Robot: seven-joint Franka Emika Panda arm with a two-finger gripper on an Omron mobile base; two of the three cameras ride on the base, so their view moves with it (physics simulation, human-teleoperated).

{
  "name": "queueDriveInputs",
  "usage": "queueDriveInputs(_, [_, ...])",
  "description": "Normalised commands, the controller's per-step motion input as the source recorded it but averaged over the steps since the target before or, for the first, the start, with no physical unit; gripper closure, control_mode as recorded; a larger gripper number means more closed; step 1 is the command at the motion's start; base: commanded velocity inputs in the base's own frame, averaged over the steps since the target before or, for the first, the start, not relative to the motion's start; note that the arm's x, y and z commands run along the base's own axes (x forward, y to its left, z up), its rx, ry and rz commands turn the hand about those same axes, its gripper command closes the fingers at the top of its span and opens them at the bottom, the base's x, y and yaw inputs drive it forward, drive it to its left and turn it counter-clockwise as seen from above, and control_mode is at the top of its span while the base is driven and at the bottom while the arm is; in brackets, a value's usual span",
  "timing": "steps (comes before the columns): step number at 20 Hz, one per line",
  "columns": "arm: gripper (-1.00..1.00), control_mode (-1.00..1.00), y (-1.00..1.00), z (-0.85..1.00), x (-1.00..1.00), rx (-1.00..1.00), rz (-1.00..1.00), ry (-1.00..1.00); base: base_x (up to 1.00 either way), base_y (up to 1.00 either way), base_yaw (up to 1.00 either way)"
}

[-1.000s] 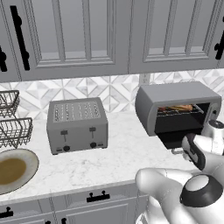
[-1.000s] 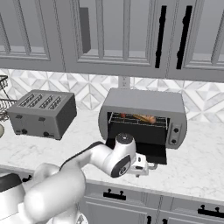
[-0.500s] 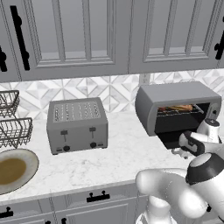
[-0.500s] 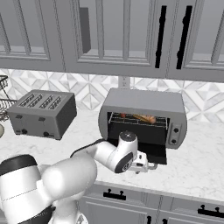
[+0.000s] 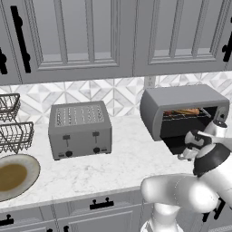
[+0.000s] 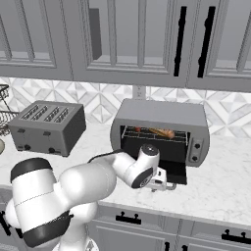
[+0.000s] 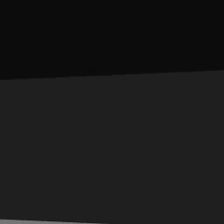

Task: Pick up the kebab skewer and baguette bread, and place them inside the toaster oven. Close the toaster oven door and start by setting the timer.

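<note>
The toaster oven [image 6: 159, 115] [image 5: 181, 97] stands on the counter with its door [image 6: 172, 169] [image 5: 179, 141] dropped open and lying flat. On the inner rack lie the golden-brown baguette bread [image 6: 162, 132] [image 5: 186, 111] and, beside it, the kebab skewer [image 6: 138, 130] [image 5: 169, 113] with its red chunks. My gripper [image 6: 164, 183] [image 5: 188, 153] sits low at the door's front edge, right against it, jaws wide with nothing held. The hand view is dark grey from a close surface. The oven's knobs [image 6: 196, 147] sit on its right side.
A slotted grey pop-up toaster [image 5: 80, 129] [image 6: 46, 126] stands to the left of the oven. Further left are wire baskets [image 5: 12, 131] and a plate [image 5: 13, 174]. Upper cabinets hang above, and drawer fronts run below the marble counter [image 5: 131, 163].
The arm has swung its elbow round, and the hand has drawn in closer to the front edge of the open door. The jaws stay wide. The food has not moved.
</note>
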Motion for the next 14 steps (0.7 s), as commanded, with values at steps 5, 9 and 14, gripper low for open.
queueDriveInputs(5, [-1.0, -1.0, 0.0, -0.1, 0.0, 0.01, 0.0, 0.0, 0.0, 0.0, 0.0])
queueDriveInputs(9, [-1.0, -1.0, 0.01, -0.12, 0.12, 0.0, 0.0, 0.0, 0.0, 0.0, 0.0])
queueDriveInputs(14, [-1.0, -1.0, 0.05, -0.18, 0.24, 0.0, 0.0, -0.01, 0.0, 0.0, 0.0])
